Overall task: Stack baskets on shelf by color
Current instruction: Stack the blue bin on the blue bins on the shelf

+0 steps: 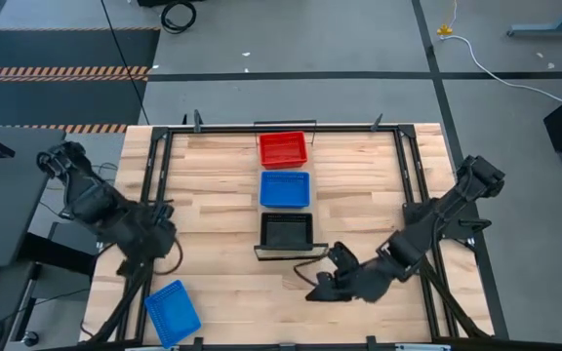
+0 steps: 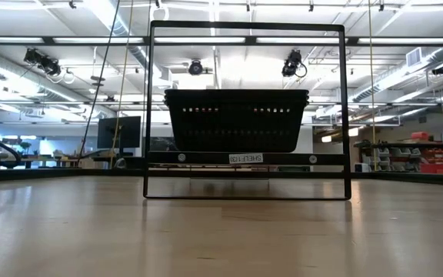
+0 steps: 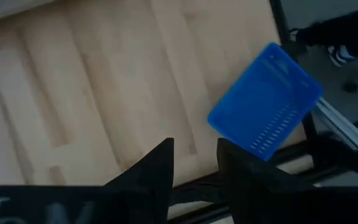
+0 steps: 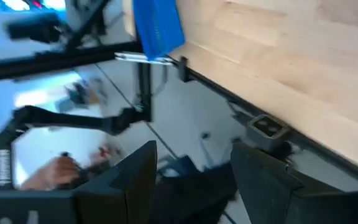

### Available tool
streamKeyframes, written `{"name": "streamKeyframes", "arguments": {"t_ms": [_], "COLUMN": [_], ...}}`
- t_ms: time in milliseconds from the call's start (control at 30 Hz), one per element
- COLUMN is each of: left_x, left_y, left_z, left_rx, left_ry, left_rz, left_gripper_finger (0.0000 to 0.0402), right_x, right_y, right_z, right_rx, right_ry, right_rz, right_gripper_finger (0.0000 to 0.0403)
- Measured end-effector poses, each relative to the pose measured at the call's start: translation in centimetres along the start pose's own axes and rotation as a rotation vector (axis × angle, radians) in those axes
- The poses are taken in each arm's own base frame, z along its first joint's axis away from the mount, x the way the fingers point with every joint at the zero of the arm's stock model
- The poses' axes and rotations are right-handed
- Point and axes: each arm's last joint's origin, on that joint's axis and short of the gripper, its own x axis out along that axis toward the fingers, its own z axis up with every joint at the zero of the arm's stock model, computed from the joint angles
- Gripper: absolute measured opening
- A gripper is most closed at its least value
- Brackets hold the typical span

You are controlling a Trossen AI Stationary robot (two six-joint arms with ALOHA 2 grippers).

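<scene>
Loose blue mesh-sided plastic basket [image 1: 173, 312]: likely light, stiff, slightly slick; grasp by rim; left gripper [image 3: 194, 163] parted, empty; right gripper [image 4: 191, 168] open, empty.

Grey floor [image 1: 359, 58] spreads beyond my table, striped tape [image 1: 57, 70] marking it and a white cable [image 1: 496, 66] trailing across. Overhead, ceiling lights [image 2: 206, 38] glow in long rows.

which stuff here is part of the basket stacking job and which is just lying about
Part of the job:
red basket
blue basket on the shelf
black basket
stray blue basket at the table's near-left corner
shelf

Lying about:
yellow-plugged white cable on the floor
black cable coil
</scene>
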Motion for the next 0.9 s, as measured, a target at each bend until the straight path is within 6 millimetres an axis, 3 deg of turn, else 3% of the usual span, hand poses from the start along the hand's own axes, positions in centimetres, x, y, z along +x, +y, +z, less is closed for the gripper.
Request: {"name": "streamKeyframes", "arguments": {"t_ms": [233,500,900], "left_x": [0.4,0.2,-0.8], "left_y": [-1.8,-2.9,-3.8], "left_z": [-0.9,-1.5,-1.7], "left_rx": [0.059,0.201,0.443], "left_ry": [0.000,-0.024,-0.193], "left_rz": [-0.025,-0.013,-0.015], "left_gripper_finger": [0.0130,0.0128,0.0130], "right_x": [3.2,6.4,6.9], "right_y": [-1.1,-1.5,-1.0], "right_z": [-2.3,-2.9,-1.2], "right_rx": [0.097,0.235,0.337], "right_ry": [-0.028,-0.010,-0.062], "right_rz": [0.104,0.231,0.224], "right_gripper_finger": [0.0210,0.0210,0.0210]}}
